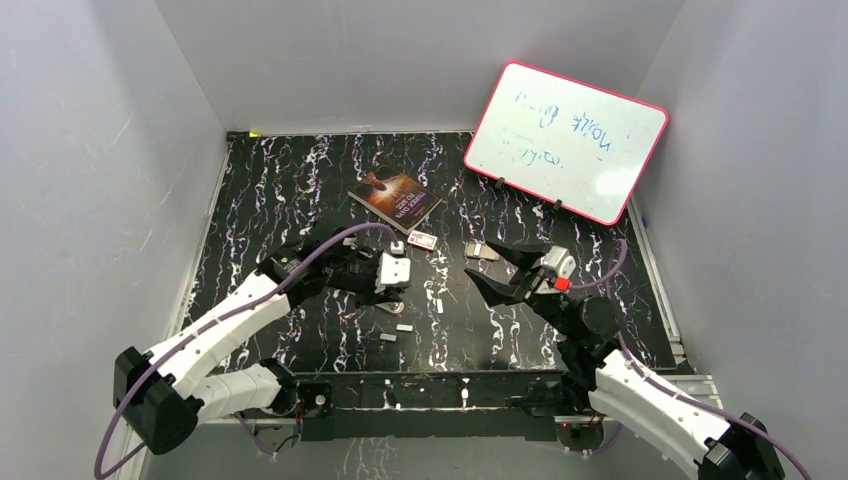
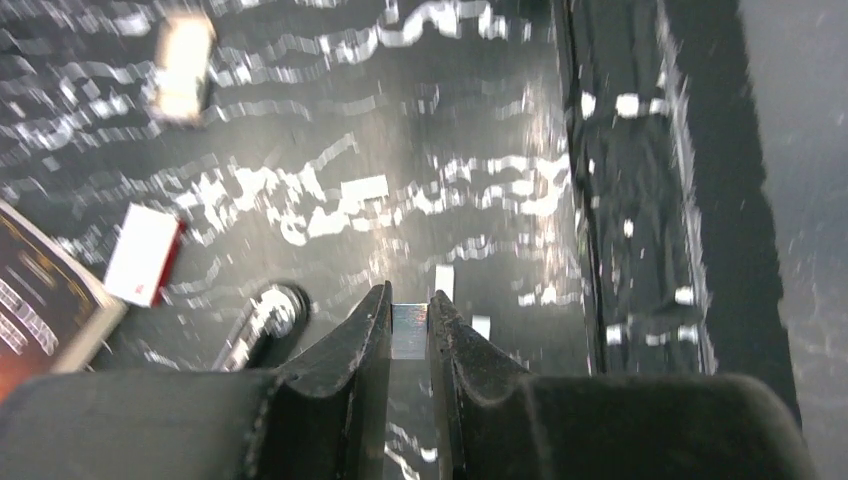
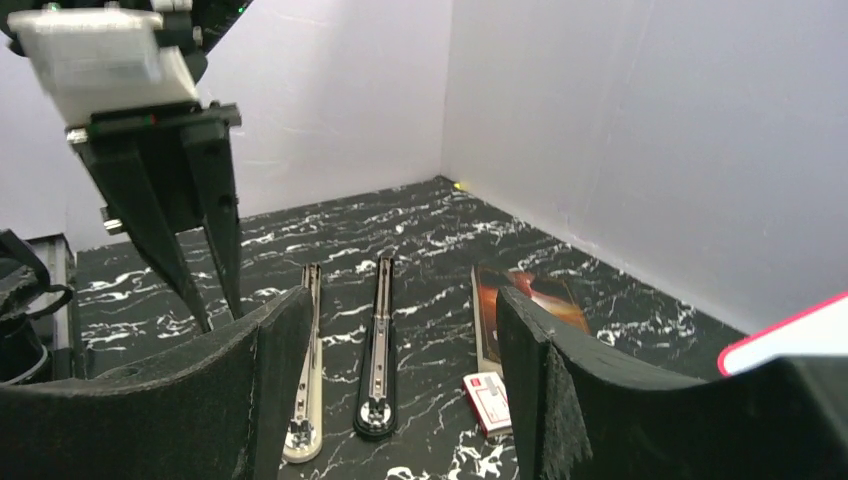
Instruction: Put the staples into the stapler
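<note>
Silver-grey and short, a metal staple strip (image 2: 408, 335) sits clamped between the black fingers of the left hand (image 2: 408, 296). It is apparently just beside the two opened staplers (image 3: 378, 340), one black and one pale, which lie flat on the marbled black tabletop (image 1: 300, 190). The right hand (image 3: 400, 305) hovers near the staplers, fingers wide apart.

Pale grey walls (image 1: 400, 60) box in my black, white-veined table (image 1: 280, 180). A pink-rimmed whiteboard (image 1: 566, 140) stands tilted at far right.
</note>
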### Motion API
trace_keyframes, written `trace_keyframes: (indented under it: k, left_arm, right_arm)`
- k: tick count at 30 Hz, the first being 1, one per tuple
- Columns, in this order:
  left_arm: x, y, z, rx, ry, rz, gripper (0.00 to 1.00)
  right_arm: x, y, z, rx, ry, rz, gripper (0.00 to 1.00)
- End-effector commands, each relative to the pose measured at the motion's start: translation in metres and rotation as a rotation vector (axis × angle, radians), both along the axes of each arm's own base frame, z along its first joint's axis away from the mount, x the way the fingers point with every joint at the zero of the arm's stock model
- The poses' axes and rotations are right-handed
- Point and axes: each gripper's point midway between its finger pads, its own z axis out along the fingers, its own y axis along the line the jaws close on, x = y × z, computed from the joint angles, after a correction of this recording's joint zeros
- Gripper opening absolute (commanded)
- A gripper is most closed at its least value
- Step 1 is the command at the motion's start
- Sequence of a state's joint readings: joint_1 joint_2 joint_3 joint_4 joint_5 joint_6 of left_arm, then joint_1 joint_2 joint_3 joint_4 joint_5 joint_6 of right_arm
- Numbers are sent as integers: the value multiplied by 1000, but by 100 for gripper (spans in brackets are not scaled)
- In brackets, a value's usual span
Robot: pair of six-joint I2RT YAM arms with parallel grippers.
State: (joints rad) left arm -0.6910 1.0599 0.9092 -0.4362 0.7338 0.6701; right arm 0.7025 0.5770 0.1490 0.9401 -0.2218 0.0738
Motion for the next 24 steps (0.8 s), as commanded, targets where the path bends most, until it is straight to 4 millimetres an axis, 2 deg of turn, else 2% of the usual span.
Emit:
trace_keyframes:
  k: [1,6,16,24]
  left_arm:
    - [-7,46,-48,321,-2,-23,0]
    - [2,72,-87,533,-14,17,0]
    - [1,81,-145,748,96,-14,0]
    - [0,83,-166,794,132,-28,0]
  right_arm:
    - [10,-2,1,3,22,-44,75]
    - [10,4,-1,-10,29,-20,75]
    - [8,8,-3,-23,34,8,75]
    - [6,6,-10,-22,60,7,75]
